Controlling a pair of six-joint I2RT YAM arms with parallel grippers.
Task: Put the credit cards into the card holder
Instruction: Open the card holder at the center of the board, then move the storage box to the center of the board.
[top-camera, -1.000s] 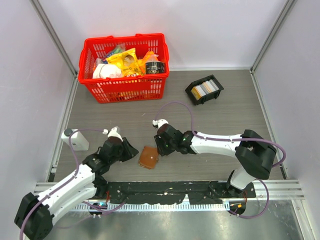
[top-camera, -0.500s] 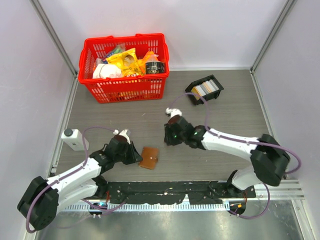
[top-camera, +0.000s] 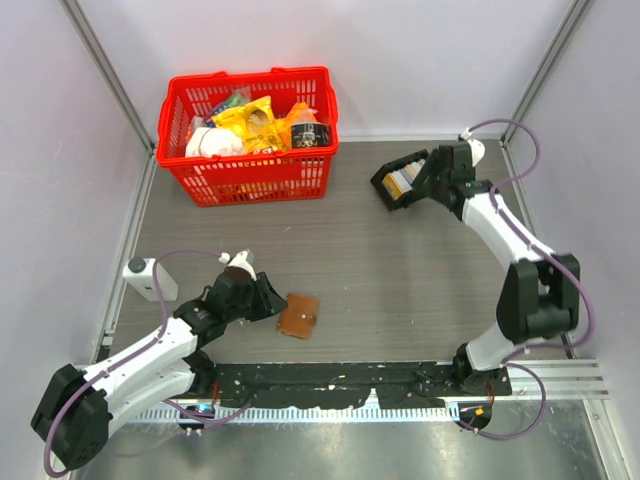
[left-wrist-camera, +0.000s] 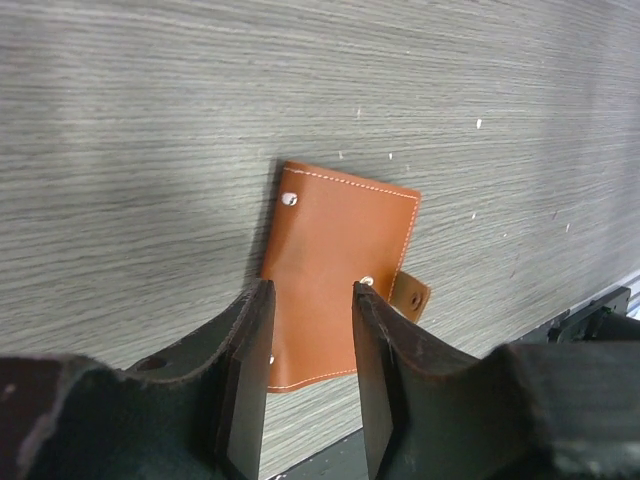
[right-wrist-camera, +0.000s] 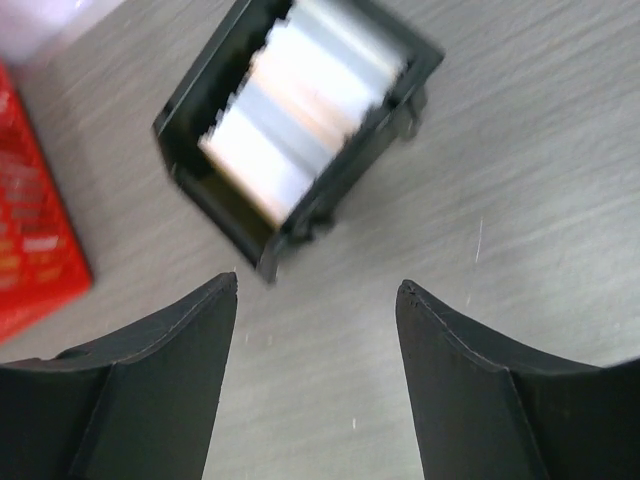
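The brown leather card holder (top-camera: 298, 315) lies flat near the front middle of the table, outer side up, with its snap tab on the right in the left wrist view (left-wrist-camera: 340, 250). My left gripper (top-camera: 268, 303) is open and low at the holder's left edge; its fingertips (left-wrist-camera: 311, 290) stand over the holder's near part and grip nothing. The credit cards (top-camera: 408, 180) stand on edge in a small black tray (top-camera: 383, 186) at the back right, blurred in the right wrist view (right-wrist-camera: 300, 110). My right gripper (top-camera: 428, 177) is open and empty just right of the tray (right-wrist-camera: 316, 285).
A red basket (top-camera: 250, 175) full of packaged goods stands at the back left. A small white device (top-camera: 150, 280) sits at the left wall. A black rail (top-camera: 330, 380) runs along the near edge. Walls close in the left, back and right sides.
My right arm has swung from beside the card holder to the back right, up to the black tray. My left gripper has stayed at the holder's left edge. The holder has not moved.
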